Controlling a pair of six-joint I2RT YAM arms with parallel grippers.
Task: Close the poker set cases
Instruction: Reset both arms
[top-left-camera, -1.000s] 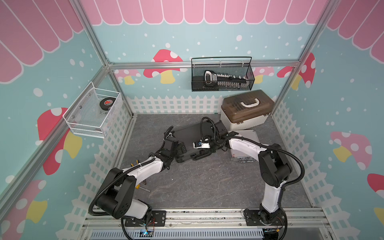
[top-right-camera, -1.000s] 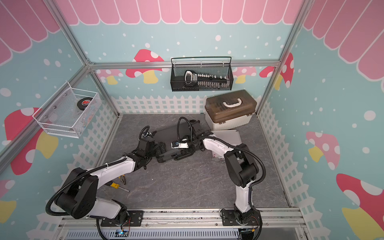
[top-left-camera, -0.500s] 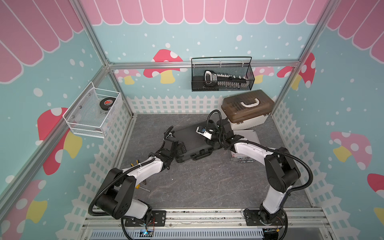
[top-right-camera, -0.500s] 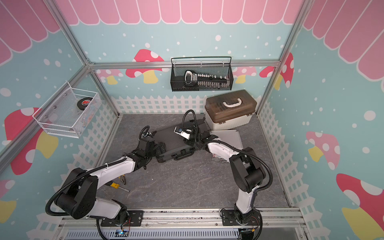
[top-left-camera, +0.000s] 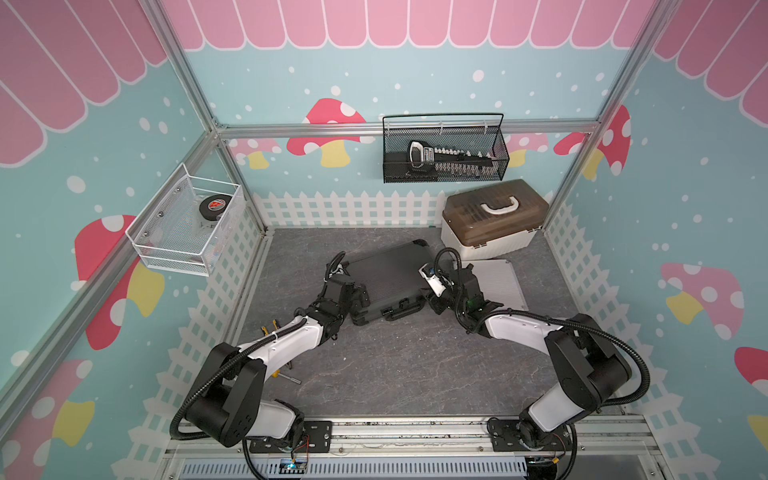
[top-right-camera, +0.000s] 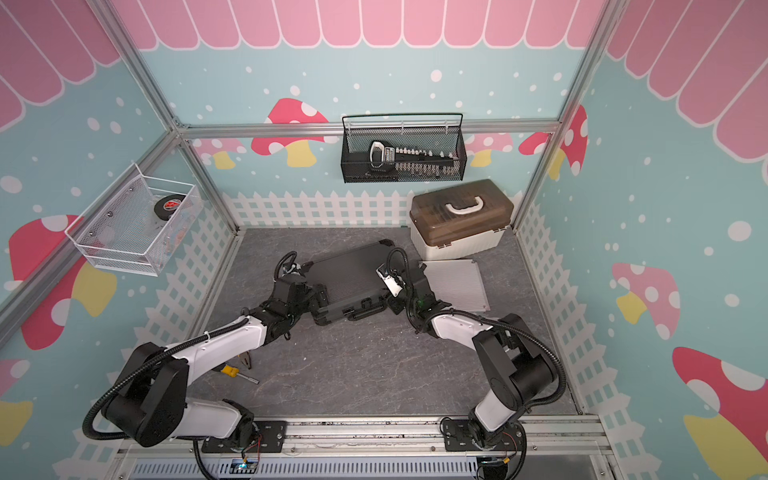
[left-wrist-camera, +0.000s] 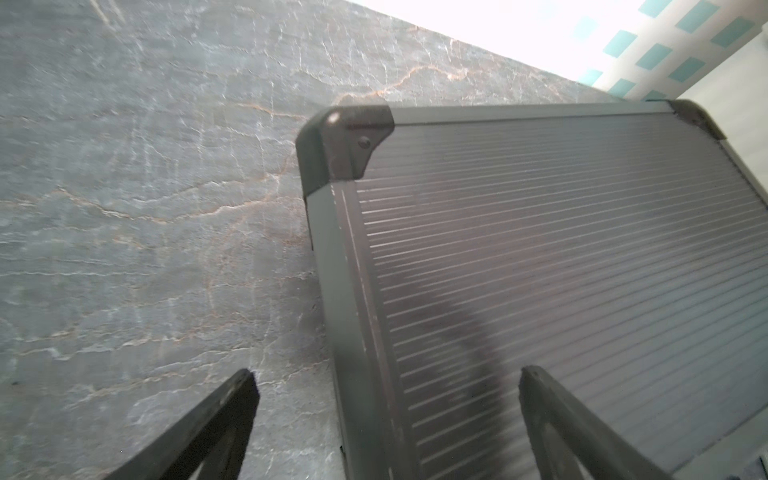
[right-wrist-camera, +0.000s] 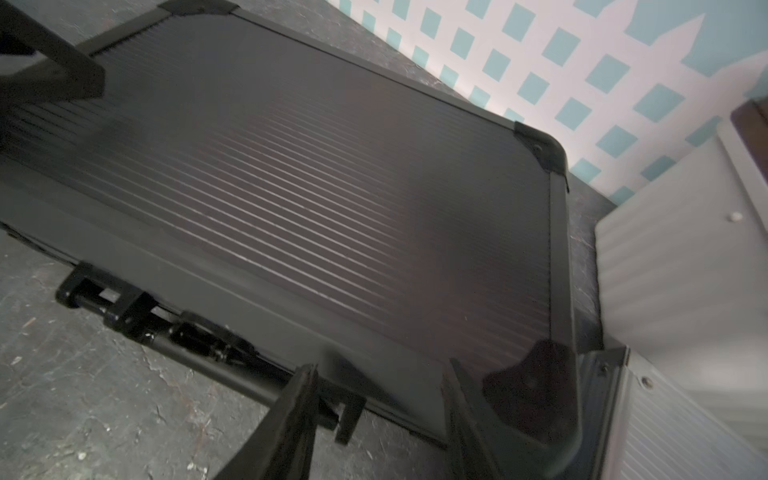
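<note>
My left gripper (left-wrist-camera: 386, 374) and right gripper (right-wrist-camera: 380, 368) both gape empty over the black case (top-left-camera: 386, 278); pressing off-centre near its edge could skid it into the silver case (top-left-camera: 500, 280)

Two cases lying on the bench (top-left-camera: 395, 365), black case (top-left-camera: 386, 274) and silver case (top-left-camera: 498, 282), one storage box (top-left-camera: 486, 239) standing behind, two baskets hanging, black basket (top-left-camera: 399, 141), white basket (top-left-camera: 174, 249).

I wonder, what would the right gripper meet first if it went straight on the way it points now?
Most likely the black case: in the right wrist view the right gripper aims its open fingers at the case's front edge by the corner, though depth is unclear.
</note>
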